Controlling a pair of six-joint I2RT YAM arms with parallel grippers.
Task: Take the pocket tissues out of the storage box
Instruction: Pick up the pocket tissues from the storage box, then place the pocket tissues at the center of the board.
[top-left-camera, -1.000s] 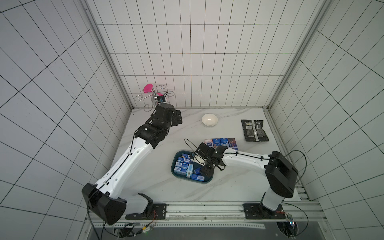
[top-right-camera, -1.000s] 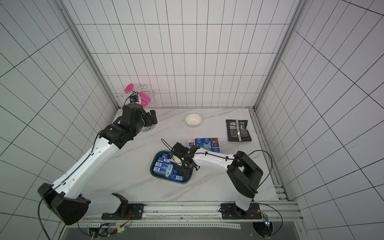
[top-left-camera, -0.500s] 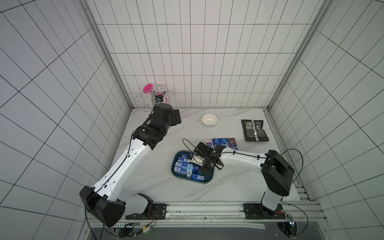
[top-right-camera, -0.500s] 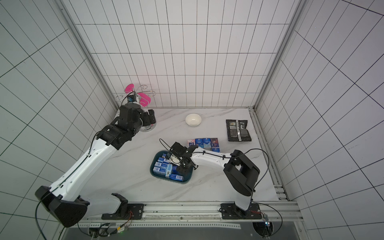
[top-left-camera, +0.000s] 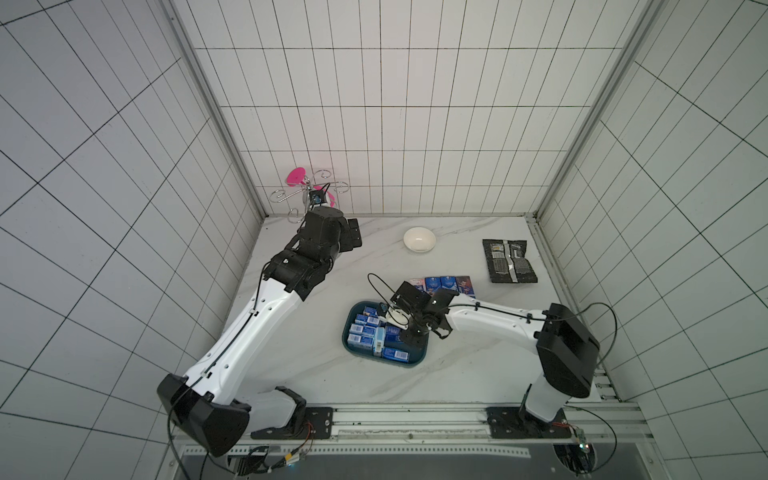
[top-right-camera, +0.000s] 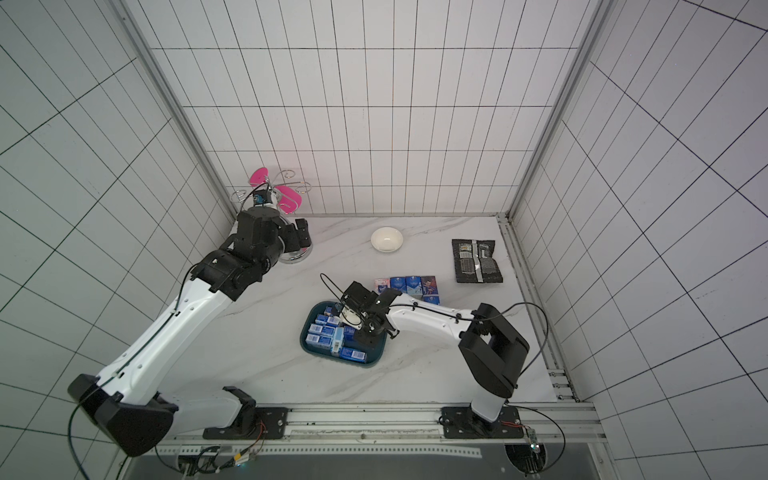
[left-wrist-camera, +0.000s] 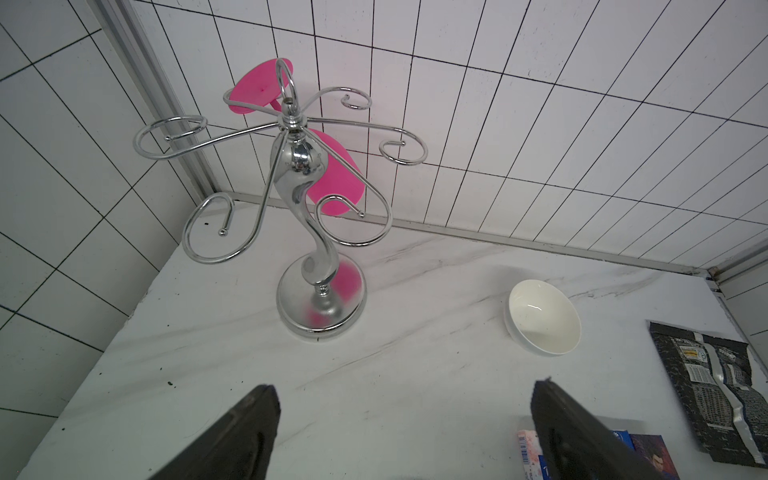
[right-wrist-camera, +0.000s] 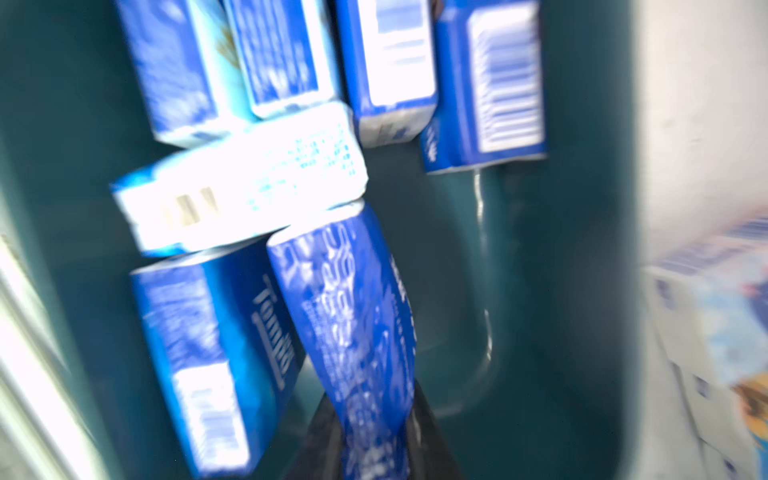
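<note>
Where the table (top-left-camera: 291, 353) meets its far left corner, a chrome stand (left-wrist-camera: 299, 166) holds a pink cup (left-wrist-camera: 336, 183) hung upside down. The left gripper (left-wrist-camera: 405, 386) hovers near it, its 2 fingers wide apart with nothing between them. Next comes a white bowl (top-left-camera: 419, 240), well apart from everything else. Nearer the front, the storage box (top-left-camera: 348, 349) sits mid-table, with most of the pocket tissues (top-left-camera: 365, 330) lying inside, crowded toward its left side. The right gripper (right-wrist-camera: 374, 428) reaches down into the box's right part, jaws pinched nearly together on 1 dark blue pack (right-wrist-camera: 353, 311). Blur hides whether that pack is clear of the box floor. Just behind the box, at least 4 more packs (top-left-camera: 446, 283) lie in a row on the table. A black foil packet (top-left-camera: 508, 260) lies flat at far right.
</note>
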